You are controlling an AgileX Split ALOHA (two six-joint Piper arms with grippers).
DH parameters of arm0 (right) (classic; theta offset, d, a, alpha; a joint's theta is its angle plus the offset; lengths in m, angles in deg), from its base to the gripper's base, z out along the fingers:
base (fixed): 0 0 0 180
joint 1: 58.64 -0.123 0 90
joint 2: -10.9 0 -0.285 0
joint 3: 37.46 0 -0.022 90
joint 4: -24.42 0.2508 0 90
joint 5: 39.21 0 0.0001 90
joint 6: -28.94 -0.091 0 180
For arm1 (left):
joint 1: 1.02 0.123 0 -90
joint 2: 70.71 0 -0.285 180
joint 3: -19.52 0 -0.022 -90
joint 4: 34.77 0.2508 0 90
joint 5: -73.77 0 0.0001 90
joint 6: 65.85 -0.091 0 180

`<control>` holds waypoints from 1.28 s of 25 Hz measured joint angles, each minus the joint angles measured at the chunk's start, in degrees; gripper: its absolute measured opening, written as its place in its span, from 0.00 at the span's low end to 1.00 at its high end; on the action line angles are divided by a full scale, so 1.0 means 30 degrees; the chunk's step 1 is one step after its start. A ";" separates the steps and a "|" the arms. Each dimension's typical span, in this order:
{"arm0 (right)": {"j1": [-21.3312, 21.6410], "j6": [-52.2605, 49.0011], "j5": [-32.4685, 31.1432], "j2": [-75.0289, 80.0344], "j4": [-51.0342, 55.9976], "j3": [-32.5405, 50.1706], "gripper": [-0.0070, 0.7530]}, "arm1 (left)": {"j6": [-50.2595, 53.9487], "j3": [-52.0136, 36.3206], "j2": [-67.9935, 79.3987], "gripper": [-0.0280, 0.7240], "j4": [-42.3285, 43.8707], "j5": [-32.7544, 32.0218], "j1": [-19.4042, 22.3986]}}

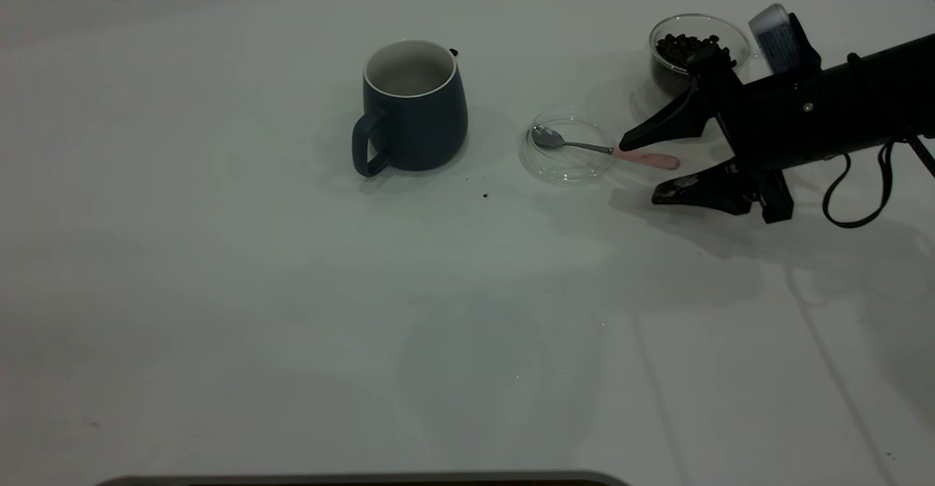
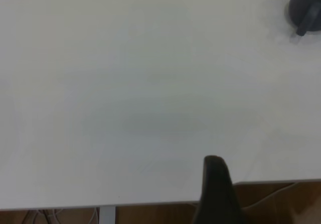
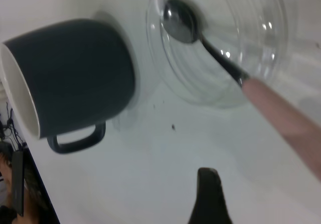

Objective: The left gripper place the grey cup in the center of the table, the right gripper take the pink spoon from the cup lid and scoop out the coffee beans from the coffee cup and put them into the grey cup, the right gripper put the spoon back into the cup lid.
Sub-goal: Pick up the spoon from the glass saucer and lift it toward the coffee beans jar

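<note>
The grey cup (image 1: 413, 109) stands upright near the table's middle, handle toward the front left; it also shows in the right wrist view (image 3: 75, 73). The pink spoon (image 1: 577, 144) lies with its metal bowl in the clear cup lid (image 1: 562, 175) and its pink handle sticking out to the right. My right gripper (image 1: 639, 170) is open, low over the table, with the pink handle between its fingers. The coffee cup (image 1: 730, 40) holds coffee beans (image 1: 679, 46) behind the gripper. In the right wrist view the spoon (image 3: 179, 23) lies in the lid (image 3: 251, 58). Of my left gripper only one black finger (image 2: 215, 184) shows, at the table's edge.
The white table (image 1: 292, 289) stretches bare to the front and left. A dark speck (image 1: 485, 195) lies in front of the grey cup. The right arm's cable (image 1: 855, 194) hangs low at the far right.
</note>
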 joint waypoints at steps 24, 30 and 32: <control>0.0000 0.0380 0.0357 0.0344 -0.0020 -0.1474 0.79 | 0.0030 0.0000 0.0000 0.79 0.0000 0.0000 0.0000; 0.0000 0.0437 0.0580 0.0366 -0.0065 -0.2335 0.79 | 0.0030 0.0000 0.0000 0.79 0.0000 0.0000 0.0000; 0.0000 0.0448 0.0709 0.0366 -0.0065 -0.2519 0.79 | 0.0030 0.0000 0.0000 0.79 0.0000 0.0000 0.0000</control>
